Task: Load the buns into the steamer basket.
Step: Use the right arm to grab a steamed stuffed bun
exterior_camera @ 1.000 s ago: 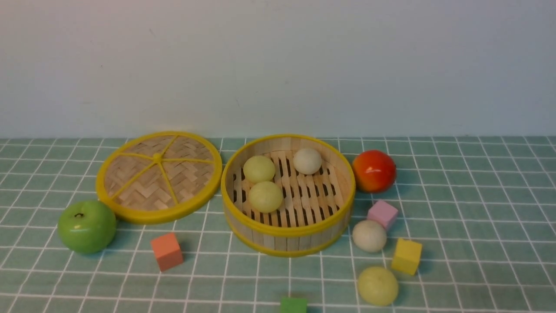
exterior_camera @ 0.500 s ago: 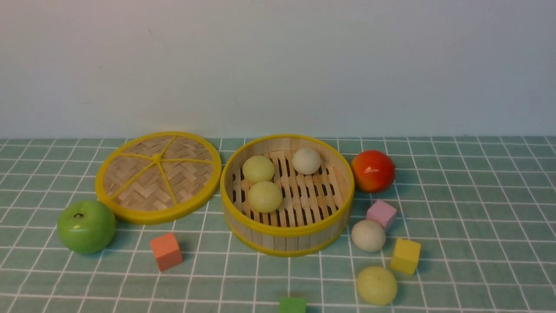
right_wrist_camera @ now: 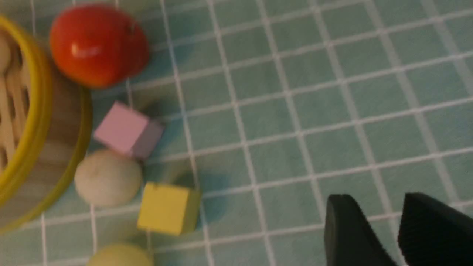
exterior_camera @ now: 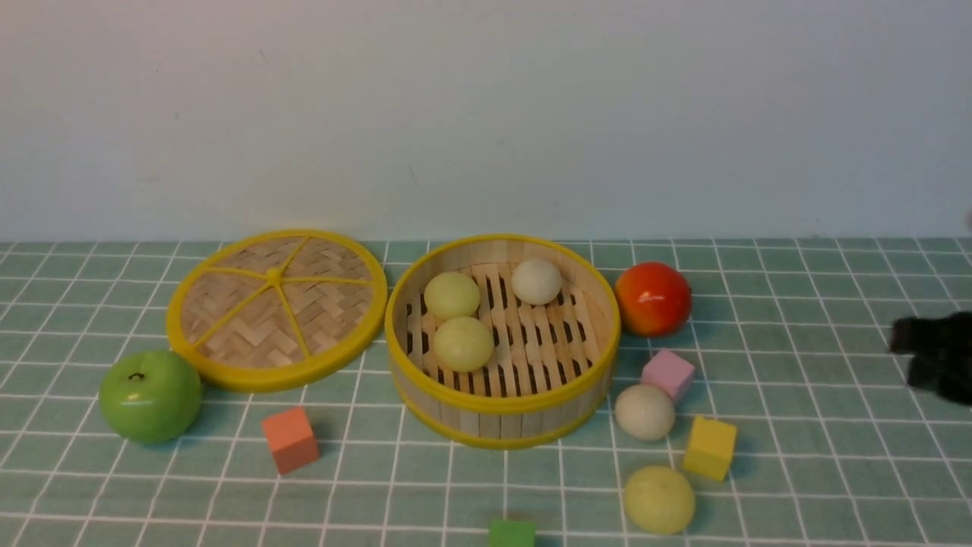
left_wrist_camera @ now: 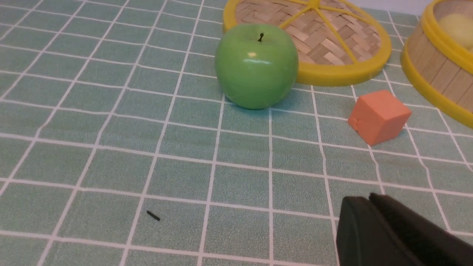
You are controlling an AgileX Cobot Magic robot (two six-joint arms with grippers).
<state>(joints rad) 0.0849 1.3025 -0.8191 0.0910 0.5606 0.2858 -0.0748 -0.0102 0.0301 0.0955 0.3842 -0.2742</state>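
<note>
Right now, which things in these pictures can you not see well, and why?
Green cube, front view: cut off by the bottom edge.
Right pincer, front view: a dark blur, cut by the right edge; jaws unreadable there.
Left pincer: absent from front view; left wrist view shows only its tips.
Loose yellow-green bun, right wrist view: blurred, cut by the picture's edge.
Basket, left wrist view: mostly beyond the edge.

On the green tiled surface [right_wrist_camera: 332,92], an off-white matte round bun [right_wrist_camera: 108,177] sits just beside the yellow-rimmed bamboo steamer basket [right_wrist_camera: 55,147]. Around it are a glossy red-orange apple [right_wrist_camera: 98,44] at twelve o'clock, a pink cube [right_wrist_camera: 127,129] at one, a yellow cube [right_wrist_camera: 168,208] at four and a pale yellow-green bun [right_wrist_camera: 120,256] at six. Well apart at three, the black right gripper [right_wrist_camera: 380,199] has its jaws parted and empty.
</note>
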